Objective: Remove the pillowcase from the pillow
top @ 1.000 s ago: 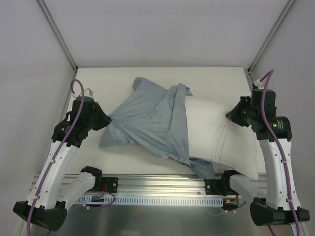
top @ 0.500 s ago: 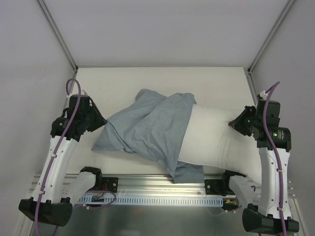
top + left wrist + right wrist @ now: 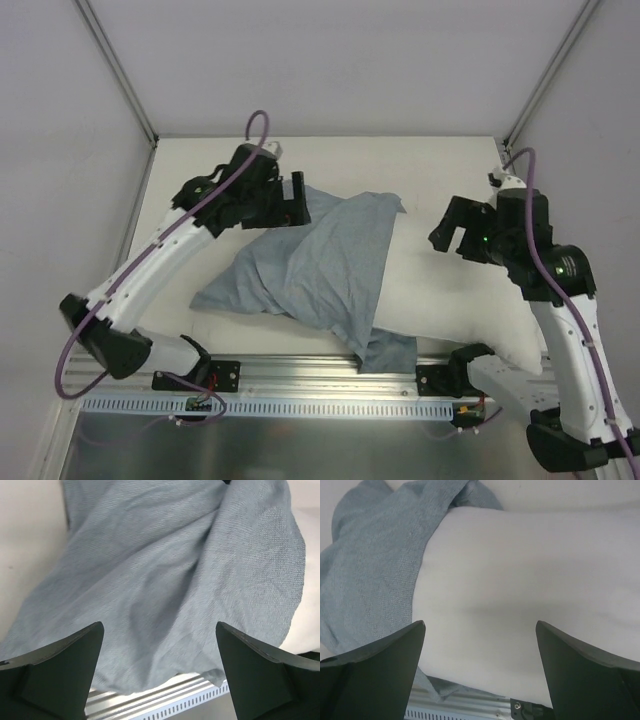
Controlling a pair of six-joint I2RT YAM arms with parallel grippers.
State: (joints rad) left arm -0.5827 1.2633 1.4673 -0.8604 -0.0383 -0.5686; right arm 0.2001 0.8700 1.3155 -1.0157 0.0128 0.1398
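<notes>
At the left of the top view, the left hand (image 3: 293, 197) is no longer at the left edge, where it was pulling the end of the pillowcase (image 3: 310, 265) one second ago. The arm has swung up and now the hand hangs over the far left corner of the cloth. In the left wrist view its fingers stand wide apart and nothing is between them; only grey cloth lies below.

The pillowcase is now released. It lies slack and wrinkled in the middle-left of the counter (image 3: 400, 160), and its right part is still draped across the left part of the pillow (image 3: 450, 300).

At the right, most of the pillow is bare and white, reaching to the lower right corner. The right hand (image 3: 455, 232) has also let go of the pillow's end and has moved up and inward. Its fingers are spread, with nothing held, over the bare pillow just beside the cloth edge.

I think both hands are changing their grip. The cover seems more than half off, but one more pull is probably needed.
</notes>
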